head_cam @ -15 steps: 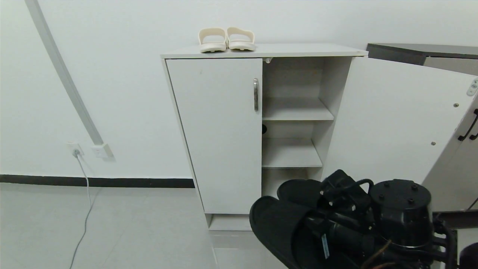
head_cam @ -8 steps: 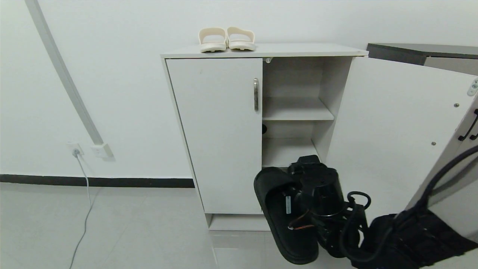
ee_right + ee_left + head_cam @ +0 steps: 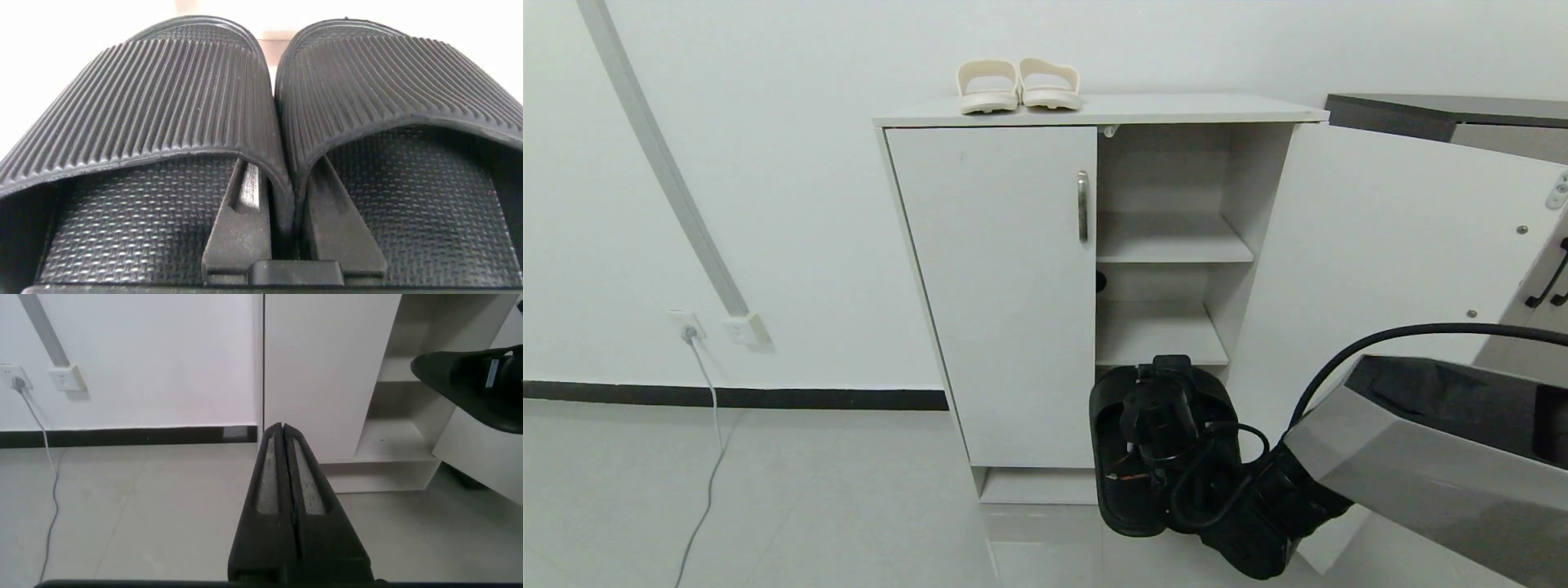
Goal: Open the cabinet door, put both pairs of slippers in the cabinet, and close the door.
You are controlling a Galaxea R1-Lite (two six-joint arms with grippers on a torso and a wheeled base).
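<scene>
While the right gripper (image 3: 286,196) clamps the black slippers (image 3: 1112,457) by their inner straps, the pair hangs low before the cabinet (image 3: 1005,286), whose right door (image 3: 1372,261) stands open. Cream slippers (image 3: 1018,85) sit on its top. The left gripper (image 3: 283,457) has its fingers pressed together.

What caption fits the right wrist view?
Right gripper pinching the black slippers together by their adjoining straps, one finger inside each.
</scene>
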